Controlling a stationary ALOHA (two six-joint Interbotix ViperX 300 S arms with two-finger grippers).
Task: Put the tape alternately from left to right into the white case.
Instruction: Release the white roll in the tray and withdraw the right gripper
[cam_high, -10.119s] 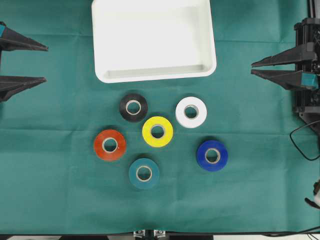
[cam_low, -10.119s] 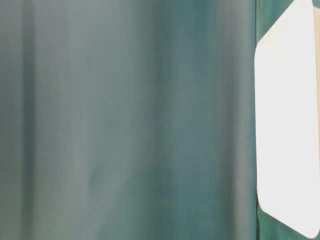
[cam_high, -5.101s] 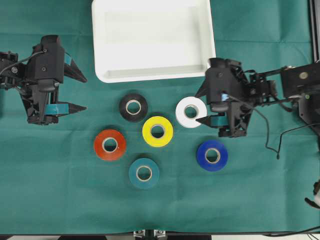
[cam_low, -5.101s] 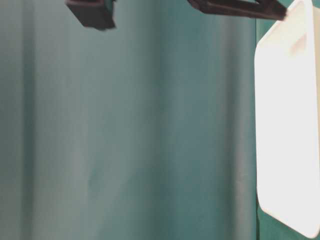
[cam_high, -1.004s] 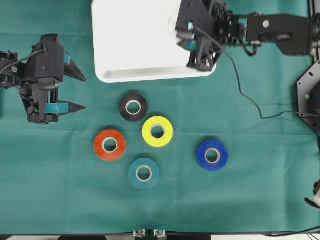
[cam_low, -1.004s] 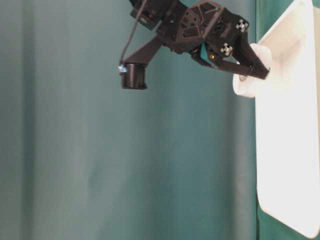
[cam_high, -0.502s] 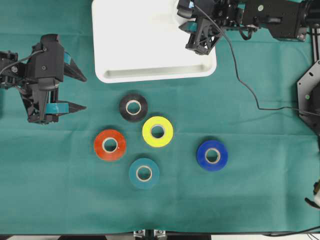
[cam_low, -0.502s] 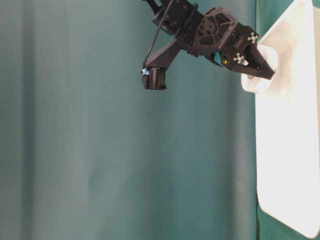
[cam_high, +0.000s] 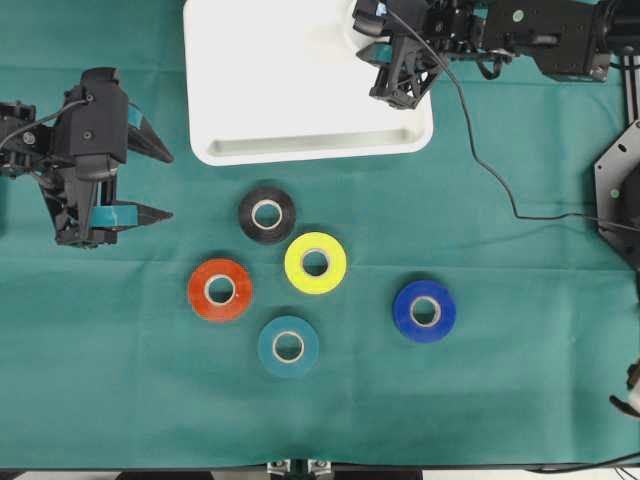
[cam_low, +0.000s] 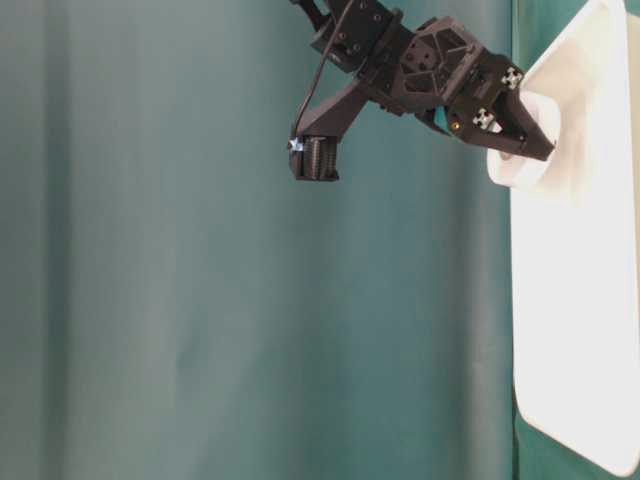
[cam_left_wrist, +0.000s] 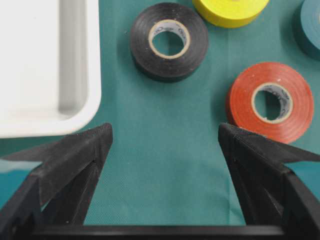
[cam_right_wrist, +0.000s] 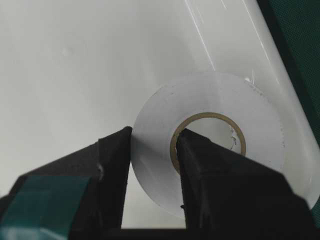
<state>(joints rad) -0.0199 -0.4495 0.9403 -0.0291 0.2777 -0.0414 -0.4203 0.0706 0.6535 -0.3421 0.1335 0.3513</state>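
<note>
The right gripper (cam_right_wrist: 152, 150) pinches the white tape (cam_right_wrist: 210, 150) over the white case (cam_high: 260, 90), near its rim; released carelessly, it could roll out. The left gripper (cam_left_wrist: 165, 145) waits wide open.

My right gripper (cam_high: 372, 45) is over the white case (cam_high: 250, 150), at its two o'clock corner. It pinches the wall of one roll of tape (cam_right_wrist: 210, 150), one finger in the hole and one outside. That roll sits just beside the case's rim.

My left gripper (cam_high: 160, 185) waits at nine o'clock on the cloth (cam_high: 120, 380), its fingers spread wide with nothing between them.

Five more rolls lie on the cloth at six o'clock from the case. One roll (cam_high: 267, 215) is nearest the case. Another (cam_high: 315, 263) sits in the middle. One (cam_high: 220, 290) lies at its eight o'clock, one (cam_high: 288, 346) at six o'clock, and one (cam_high: 424, 311) at four o'clock.
</note>
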